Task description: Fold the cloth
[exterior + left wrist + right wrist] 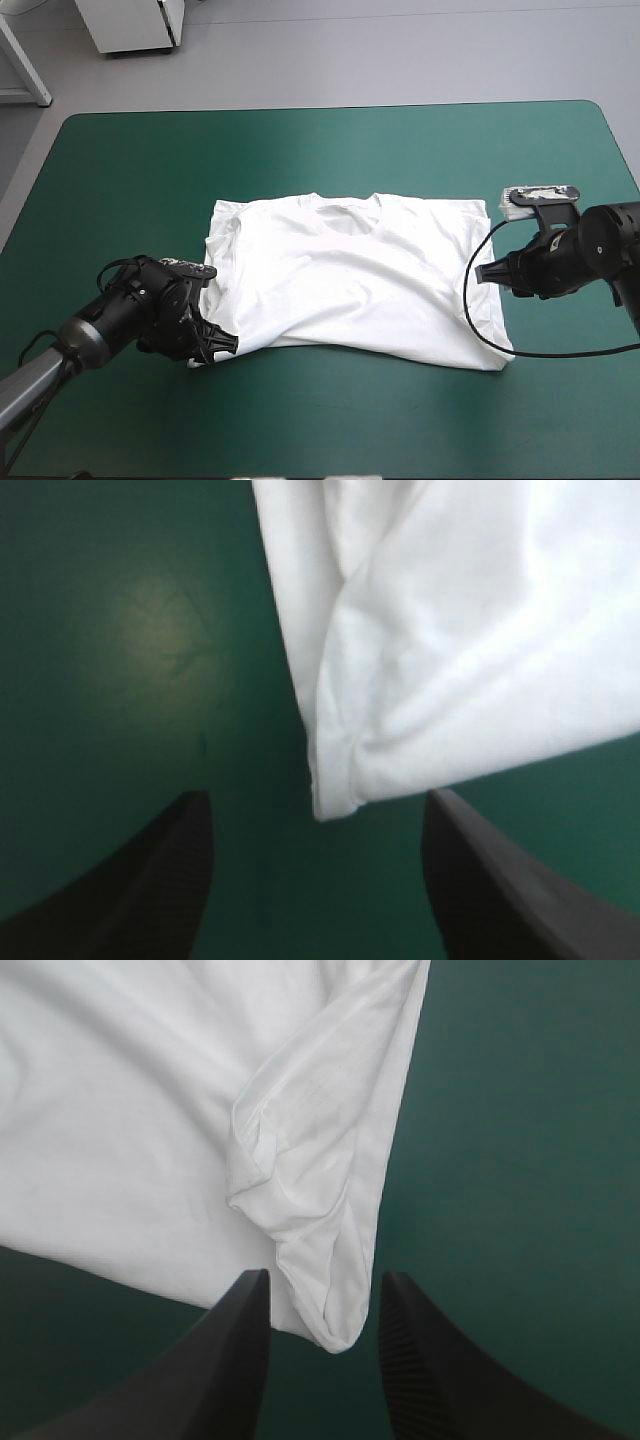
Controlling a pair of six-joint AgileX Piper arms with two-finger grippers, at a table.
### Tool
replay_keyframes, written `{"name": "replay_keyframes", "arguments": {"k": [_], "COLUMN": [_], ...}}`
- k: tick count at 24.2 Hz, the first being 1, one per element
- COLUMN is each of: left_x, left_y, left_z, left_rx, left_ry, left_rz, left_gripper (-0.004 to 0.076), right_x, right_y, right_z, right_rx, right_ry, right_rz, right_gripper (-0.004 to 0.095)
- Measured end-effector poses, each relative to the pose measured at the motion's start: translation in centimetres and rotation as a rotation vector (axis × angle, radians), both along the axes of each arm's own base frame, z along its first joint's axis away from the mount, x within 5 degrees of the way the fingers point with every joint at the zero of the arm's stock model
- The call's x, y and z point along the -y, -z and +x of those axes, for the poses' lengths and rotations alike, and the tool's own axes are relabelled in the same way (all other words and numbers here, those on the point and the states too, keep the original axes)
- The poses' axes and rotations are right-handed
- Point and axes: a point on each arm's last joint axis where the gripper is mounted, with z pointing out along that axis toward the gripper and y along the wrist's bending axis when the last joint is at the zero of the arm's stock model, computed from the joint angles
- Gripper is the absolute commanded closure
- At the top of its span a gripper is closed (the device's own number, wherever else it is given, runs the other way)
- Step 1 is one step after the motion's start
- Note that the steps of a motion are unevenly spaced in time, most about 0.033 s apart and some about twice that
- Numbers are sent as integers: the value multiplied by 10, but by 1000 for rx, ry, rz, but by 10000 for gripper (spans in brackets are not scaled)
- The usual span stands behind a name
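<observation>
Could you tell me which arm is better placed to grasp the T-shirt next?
Probably left: a corner of the T-shirt sits well between the open fingers of the left gripper; the right gripper is still higher above the table.

Robotics laboratory, test bench. I am operating a left arm (110,325) and a right arm (600,245), both working over a table laid with a teal-green cover (130,170). Well ahead of the left gripper (222,345), beyond the table's far edge, a white cabinet (130,25) and a white frame leg (30,75) are standing on bare grey floor (400,50).
</observation>
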Motion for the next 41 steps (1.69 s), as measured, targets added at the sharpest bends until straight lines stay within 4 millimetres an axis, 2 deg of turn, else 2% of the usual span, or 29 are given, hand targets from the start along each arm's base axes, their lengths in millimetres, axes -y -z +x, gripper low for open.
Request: {"name": "replay_keyframes", "arguments": {"k": [3,12,14,16,17,18,21,26,29,31,35,41], "left_x": [2,13,14,16,16,18,20,20,20,20,20,20], "left_y": [5,37,41,44,46,47,47,47,47,47,47,48], "left_z": [4,22,25,25,25,24,24,24,24,24,24,24], "left_rx": [17,-50,-67,-78,-83,-88,-88,-88,-88,-88,-88,-86], "left_ry": [-9,-20,-24,-29,-33,-41,-50,-49,-49,-49,-47,-47], "left_rz": [-19,6,11,4,0,-17,-40,-40,-40,-40,-40,-41], "left_gripper": [328,342,391,519,673,749,746,746,746,746,746,746], "right_x": [0,2,4,5,5,5,6,7,8,12,15,11], "right_y": [4,1,0,1,3,5,15,73,102,111,115,130], "right_z": [-1,-4,-5,-5,-6,-6,-7,-22,-27,-27,-26,-12], "right_rx": [-12,5,12,9,5,-4,-36,-229,-259,-256,-245,-285], "right_ry": [-3,-2,0,2,2,1,6,22,60,84,97,93], "right_rz": [-3,-16,-33,-49,-50,-51,-62,-76,6,39,52,74], "right_gripper": [584,584,584,584,584,584,583,524,523,509,467,451]}}
